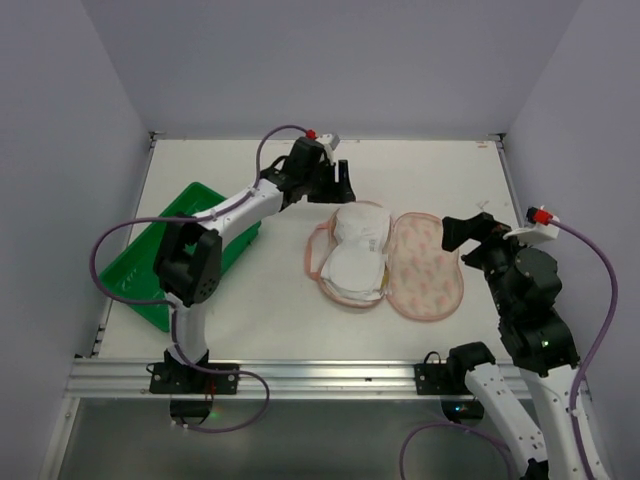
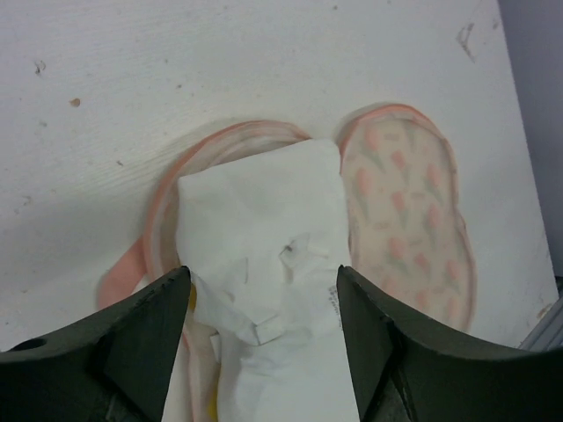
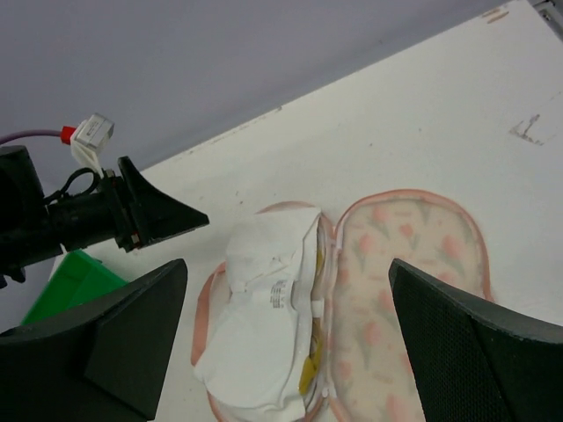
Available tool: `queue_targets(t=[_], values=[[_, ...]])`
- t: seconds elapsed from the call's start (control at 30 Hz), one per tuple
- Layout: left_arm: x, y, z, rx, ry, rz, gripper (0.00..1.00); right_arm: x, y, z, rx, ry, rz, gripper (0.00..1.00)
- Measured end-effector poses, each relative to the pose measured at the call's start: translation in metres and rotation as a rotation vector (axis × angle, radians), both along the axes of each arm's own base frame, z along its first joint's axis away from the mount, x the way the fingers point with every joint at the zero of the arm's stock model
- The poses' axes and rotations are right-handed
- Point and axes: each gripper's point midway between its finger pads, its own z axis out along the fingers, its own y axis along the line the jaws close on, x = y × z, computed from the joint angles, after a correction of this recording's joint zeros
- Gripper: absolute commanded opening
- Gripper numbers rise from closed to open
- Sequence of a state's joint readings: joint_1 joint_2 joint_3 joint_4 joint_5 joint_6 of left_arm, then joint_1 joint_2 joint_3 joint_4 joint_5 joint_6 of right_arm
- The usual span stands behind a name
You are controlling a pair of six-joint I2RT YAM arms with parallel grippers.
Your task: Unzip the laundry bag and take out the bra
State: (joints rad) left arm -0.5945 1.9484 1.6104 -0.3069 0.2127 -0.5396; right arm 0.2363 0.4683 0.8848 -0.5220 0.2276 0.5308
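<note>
Laundry bag (image 1: 425, 265) lying unzipped, flat on bench (image 1: 270, 300) — bra (image 1: 355, 250) sitting in its left half, pale side up. L fingers (image 2: 141, 343) hovering apart, empty, over bag's far edge — R fingers (image 3: 114, 343) spreading wide off bag's right end.

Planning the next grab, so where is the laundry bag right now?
In the top view, the laundry bag lies spread open mid-table, right of the green tray, with the left gripper at its far edge.

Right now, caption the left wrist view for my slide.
Open left gripper hovers over the unzipped laundry bag, spread flat with white contents exposed.
</note>
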Motion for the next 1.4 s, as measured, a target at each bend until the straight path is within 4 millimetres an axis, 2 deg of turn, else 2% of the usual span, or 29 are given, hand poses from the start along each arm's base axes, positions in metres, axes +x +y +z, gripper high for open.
queue_targets(t=[0.1,0.27,0.37,0.43,0.53,0.6,0.67,0.87,1.13,1.33,1.4], values=[[0.003,0.004,-0.030,0.039,0.048,-0.002,0.65,0.006,0.006,-0.012,0.003,0.037,0.021,0.99],[-0.003,0.001,-0.088,0.094,0.151,-0.043,0.61,0.010,0.015,-0.023,0.016,0.064,0.059,0.99],[-0.006,0.002,-0.107,0.112,0.187,-0.053,0.59,0.011,0.018,-0.027,0.023,0.071,0.074,0.99],[-0.006,0.000,-0.114,0.113,0.198,-0.057,0.51,0.011,0.020,-0.030,0.027,0.078,0.085,0.99],[-0.005,-0.001,-0.116,0.111,0.196,-0.060,0.48,0.012,0.022,-0.033,0.030,0.086,0.091,0.99],[-0.004,-0.002,-0.115,0.106,0.192,-0.061,0.42,0.011,0.023,-0.035,0.032,0.090,0.096,0.99],[-0.003,-0.003,-0.113,0.099,0.183,-0.062,0.42,0.011,0.025,-0.035,0.035,0.091,0.105,0.99],[0.000,-0.005,-0.112,0.091,0.171,-0.063,0.52,0.011,0.027,-0.035,0.041,0.089,0.115,0.99],[0.007,-0.007,-0.101,0.070,0.118,-0.053,0.52,0.011,0.030,-0.037,0.044,0.094,0.133,0.99],[0.011,-0.010,-0.097,0.056,0.095,-0.053,0.45,0.011,0.031,-0.037,0.045,0.093,0.137,0.99],[0.011,-0.011,-0.097,0.052,0.090,-0.054,0.36,0.011,0.031,-0.038,0.045,0.095,0.138,0.99]])
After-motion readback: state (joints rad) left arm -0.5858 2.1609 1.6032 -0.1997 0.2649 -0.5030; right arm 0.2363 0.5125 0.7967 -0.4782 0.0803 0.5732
